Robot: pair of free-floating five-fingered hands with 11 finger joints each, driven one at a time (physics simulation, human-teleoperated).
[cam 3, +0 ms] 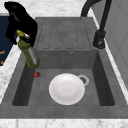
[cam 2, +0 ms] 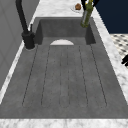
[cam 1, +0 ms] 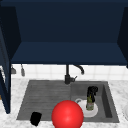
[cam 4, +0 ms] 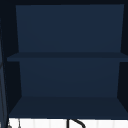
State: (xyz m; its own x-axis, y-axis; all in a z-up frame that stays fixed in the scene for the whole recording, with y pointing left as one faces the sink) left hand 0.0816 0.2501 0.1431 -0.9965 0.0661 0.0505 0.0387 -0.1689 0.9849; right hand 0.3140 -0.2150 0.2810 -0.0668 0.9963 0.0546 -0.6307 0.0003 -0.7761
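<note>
My right hand is over the right half of the sink basin, shut on the top of an olive-green bottle. The bottle hangs neck up, slightly tilted, above a white plate that lies on the basin floor. From the right side the same hand and bottle are near the basin's front wall, with the plate below and beside them. My left hand floats at the front edge of the drainboard.
A black faucet stands behind the sink. A big red ball sits in front of the sink's front edge. A small red thing lies in the basin. Above is an open navy cabinet. A plate with a brown item is on the far counter.
</note>
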